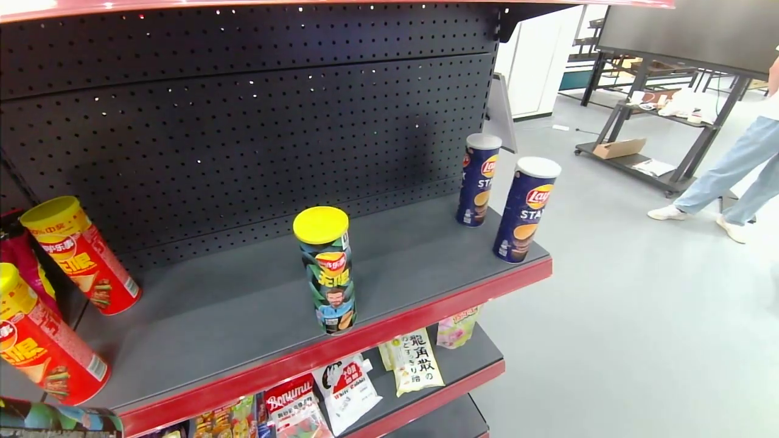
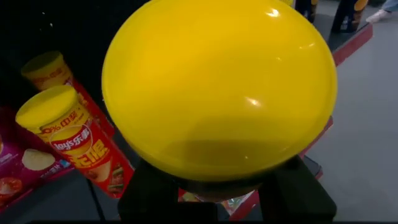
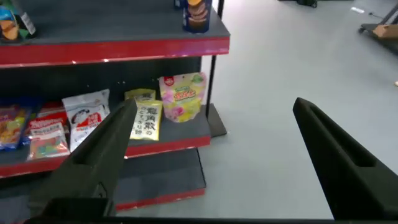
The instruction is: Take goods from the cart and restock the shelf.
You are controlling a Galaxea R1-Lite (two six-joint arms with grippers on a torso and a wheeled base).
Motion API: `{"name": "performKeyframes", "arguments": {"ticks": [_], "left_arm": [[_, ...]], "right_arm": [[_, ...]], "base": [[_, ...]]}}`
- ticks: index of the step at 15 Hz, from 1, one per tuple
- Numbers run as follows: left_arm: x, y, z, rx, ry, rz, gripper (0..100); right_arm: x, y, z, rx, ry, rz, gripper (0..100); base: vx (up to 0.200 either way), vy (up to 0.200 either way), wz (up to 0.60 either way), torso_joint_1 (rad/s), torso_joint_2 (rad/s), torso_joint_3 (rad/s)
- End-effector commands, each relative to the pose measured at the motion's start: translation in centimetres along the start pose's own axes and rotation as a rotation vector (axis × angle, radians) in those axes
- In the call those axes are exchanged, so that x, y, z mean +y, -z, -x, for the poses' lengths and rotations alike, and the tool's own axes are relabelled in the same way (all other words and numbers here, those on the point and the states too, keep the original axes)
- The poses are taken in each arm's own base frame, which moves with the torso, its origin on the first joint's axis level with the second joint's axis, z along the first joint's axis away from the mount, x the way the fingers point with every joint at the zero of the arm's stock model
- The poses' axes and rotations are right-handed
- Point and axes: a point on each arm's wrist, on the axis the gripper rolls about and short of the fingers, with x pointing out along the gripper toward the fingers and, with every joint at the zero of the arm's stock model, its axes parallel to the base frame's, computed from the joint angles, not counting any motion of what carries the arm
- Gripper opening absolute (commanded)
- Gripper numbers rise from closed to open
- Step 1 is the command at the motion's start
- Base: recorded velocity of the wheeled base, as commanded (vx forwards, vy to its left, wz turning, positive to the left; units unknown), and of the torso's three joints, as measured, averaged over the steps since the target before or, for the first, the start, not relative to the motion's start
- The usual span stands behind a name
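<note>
My left gripper [image 2: 227, 190] pinched the chip can [image 2: 217, 87] by its body behind the yellow lid, low at seven o'clock off the shelf [image 1: 231, 304], while my right gripper [image 3: 212, 106] hung spread, and I judged the tube light, stiff, slick and dentable, best gripped mid-body.

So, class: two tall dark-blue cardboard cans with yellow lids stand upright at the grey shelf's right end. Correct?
No: the head view shows white lids on the two dark-blue cans, not yellow. They do stand upright at the grey shelf's right end.
</note>
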Motion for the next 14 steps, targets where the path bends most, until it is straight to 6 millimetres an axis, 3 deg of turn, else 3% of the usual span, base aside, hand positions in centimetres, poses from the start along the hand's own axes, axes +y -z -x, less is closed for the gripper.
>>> {"name": "performKeyframes", "arguments": {"ticks": [1, 12, 14], "left_arm": [[0.2, -0.2, -2.1, 0.088, 0.059, 0.022, 0], [0.6, -0.5, -7.0, 0.163, 0.203, 0.07, 0], [0.9, -0.9, -9.3, 0.176, 0.214, 0.074, 0]], "right_arm": [[0.2, 2.2, -0.5, 0.032, -0.003, -0.051, 100], [0.1, 2.1, -0.5, 0.035, 0.034, -0.096, 100], [0.1, 2.1, -0.5, 0.034, 0.035, -0.096, 100]], "base": [[0.0, 0.0, 0.0, 0.0, 0.0, 0.0], [0.0, 0.0, 0.0, 0.0, 0.0, 0.0], [0.0, 0.0, 0.0, 0.0, 0.0, 0.0]]}}
